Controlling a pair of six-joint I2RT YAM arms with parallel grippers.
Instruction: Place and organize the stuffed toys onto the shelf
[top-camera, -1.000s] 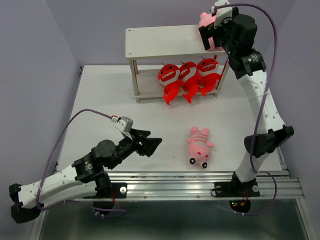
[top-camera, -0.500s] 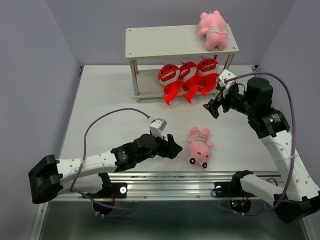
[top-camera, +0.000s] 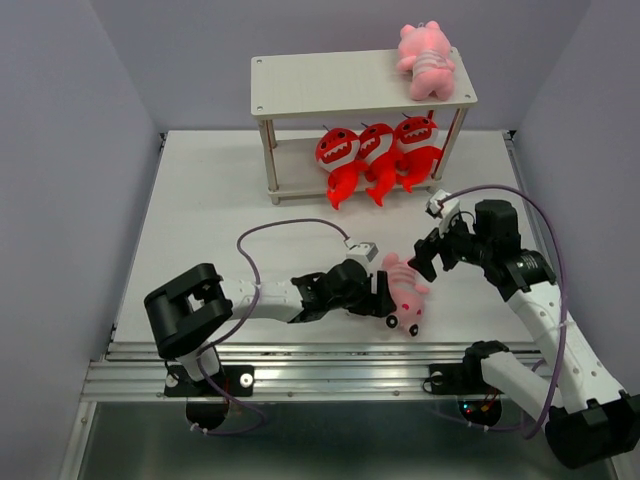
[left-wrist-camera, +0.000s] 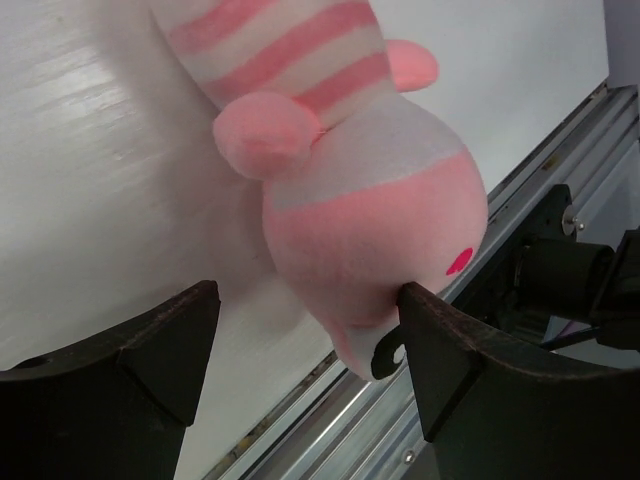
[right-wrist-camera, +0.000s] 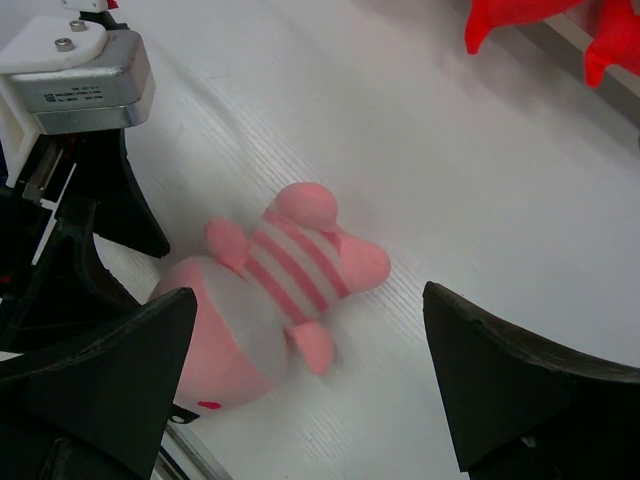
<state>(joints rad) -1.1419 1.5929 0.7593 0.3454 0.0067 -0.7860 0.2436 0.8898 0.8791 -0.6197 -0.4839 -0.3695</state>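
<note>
The left gripper stands wide open with only the rounded end of the pink toy between its jaws on the desk, so a shallow close may squeeze it out.

White table w/ metal rail along near edge.

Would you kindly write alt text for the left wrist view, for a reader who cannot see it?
A pink striped plush toy lies on the white table, its rounded end between the two dark fingers of the open left pincer. A metal rail edges the table at lower right.
</note>
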